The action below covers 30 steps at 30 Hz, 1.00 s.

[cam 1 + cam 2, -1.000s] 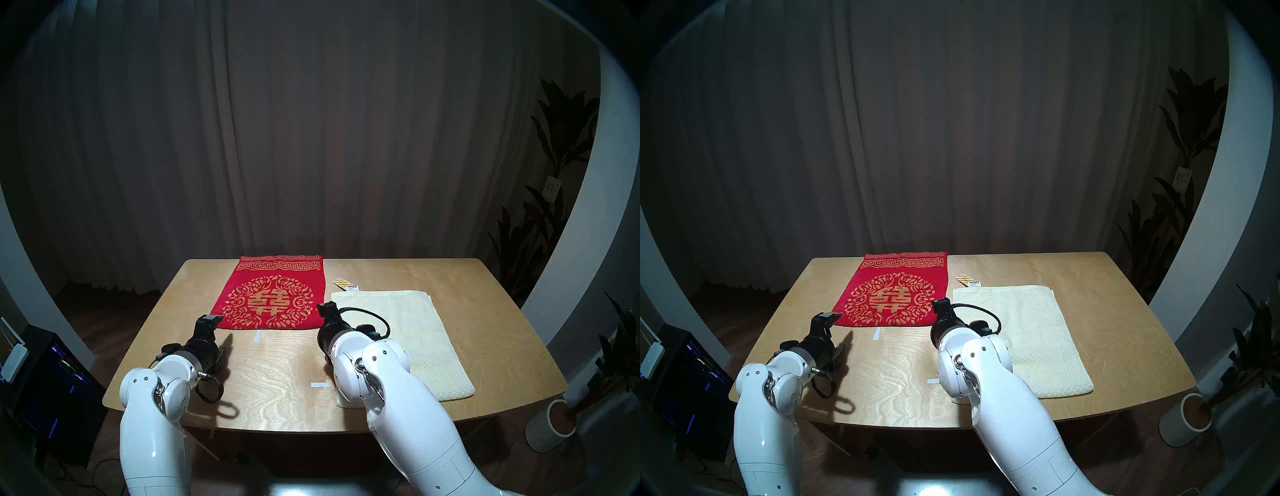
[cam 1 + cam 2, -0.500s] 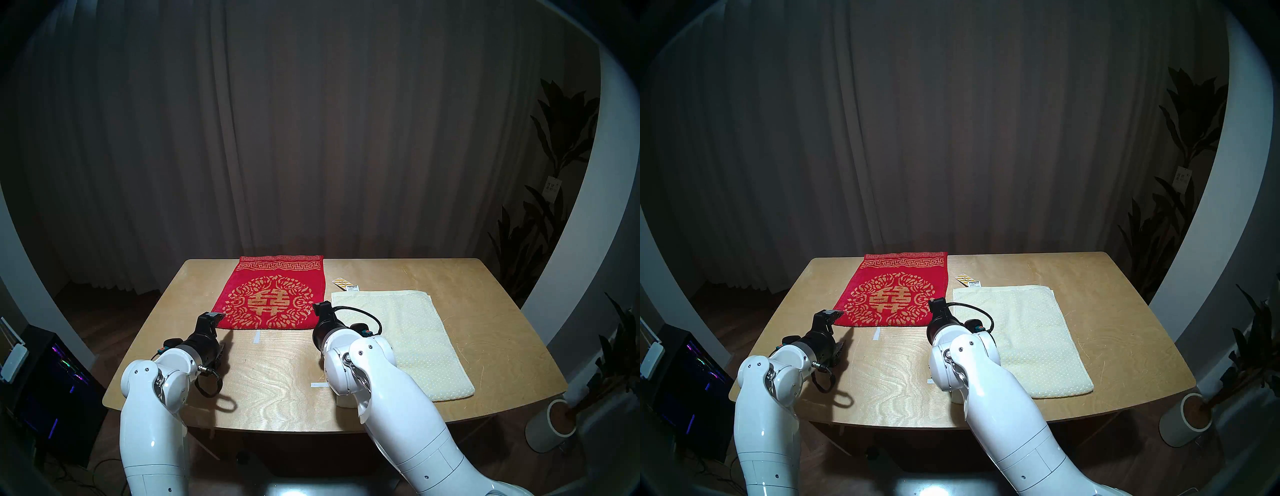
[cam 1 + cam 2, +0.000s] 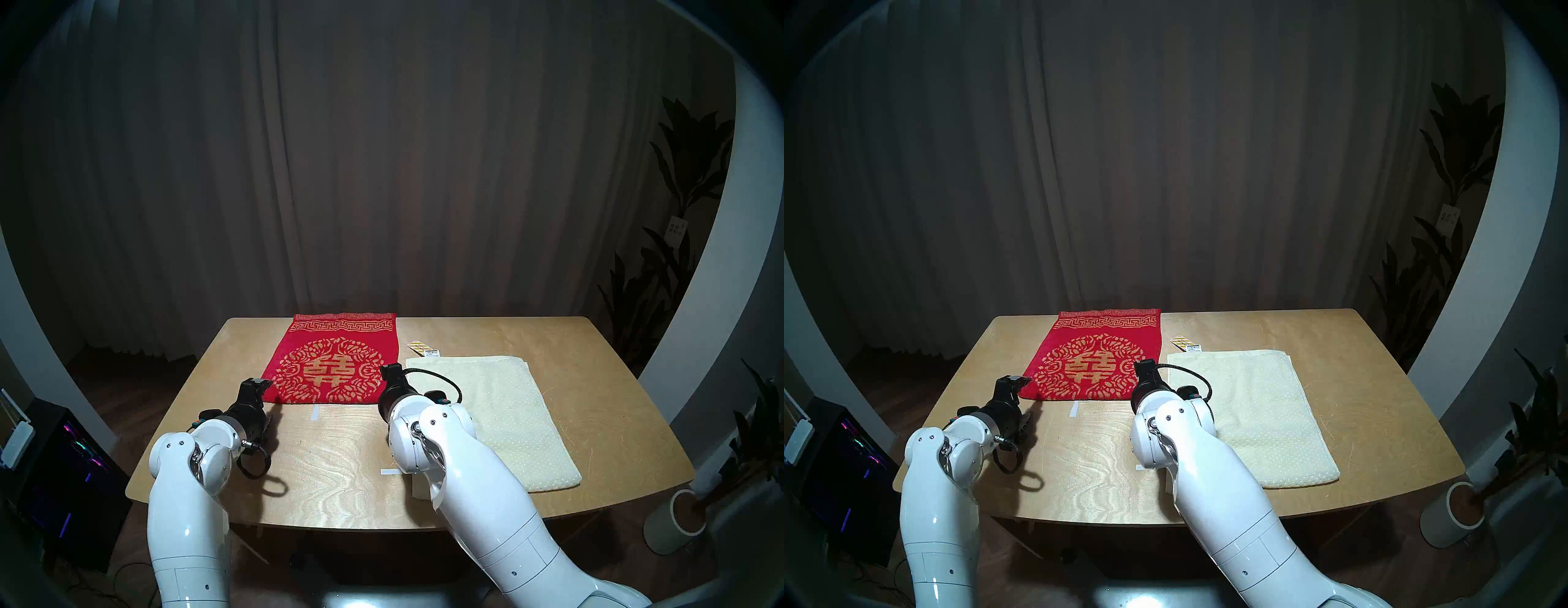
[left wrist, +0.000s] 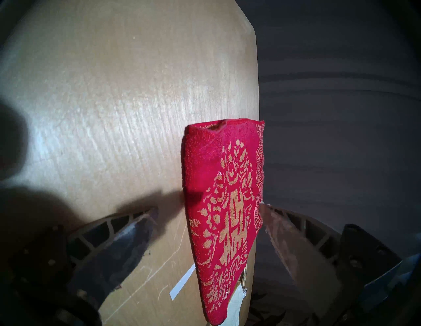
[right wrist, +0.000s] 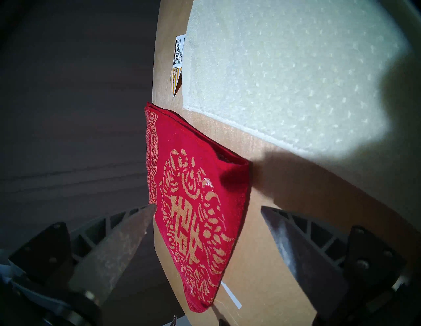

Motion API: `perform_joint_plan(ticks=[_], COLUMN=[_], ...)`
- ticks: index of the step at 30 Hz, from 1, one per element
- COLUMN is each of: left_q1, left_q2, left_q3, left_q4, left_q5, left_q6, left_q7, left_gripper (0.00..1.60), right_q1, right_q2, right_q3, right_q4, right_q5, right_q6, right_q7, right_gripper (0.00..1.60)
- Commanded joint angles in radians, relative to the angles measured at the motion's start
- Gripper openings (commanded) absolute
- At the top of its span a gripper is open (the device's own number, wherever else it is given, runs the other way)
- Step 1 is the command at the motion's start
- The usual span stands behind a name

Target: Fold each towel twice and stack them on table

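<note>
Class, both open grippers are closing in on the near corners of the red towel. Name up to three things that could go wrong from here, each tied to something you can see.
1. The red towel looks already doubled, with layered edges; the right gripper might pinch only the top layer.
2. Its far edge overhangs the table; a pull could shift it.
3. The left gripper comes in low and may scrape wood or push the corner instead of catching it.
</note>
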Motion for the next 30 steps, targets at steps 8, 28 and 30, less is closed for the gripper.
perform_joint_plan(ticks=[8, 28, 30], left_q1=[-0.039, -0.081, -0.087], left_q2=[0.044, 0.073, 0.076], left_q3=[0.029, 0.043, 0.046], left_q4=[0.099, 0.178, 0.188], left_q5=[0.032, 0.047, 0.049], left_q6=[0.020, 0.019, 0.017], left_q7=[-0.003, -0.015, -0.018], left_gripper=[1.60, 1.60, 1.60], right_q1=[0.064, 0.136, 0.141], right_q2=[-0.042, -0.082, -0.085], right_q3=[0.001, -0.010, -0.012], right_q4=[0.073, 0.214, 0.228], right_q5=[0.007, 0.023, 0.026], right_q6=[-0.029, -0.049, -0.052], right_q7=[0.006, 0.026, 0.030], right_gripper=[1.60, 1.60, 1.60])
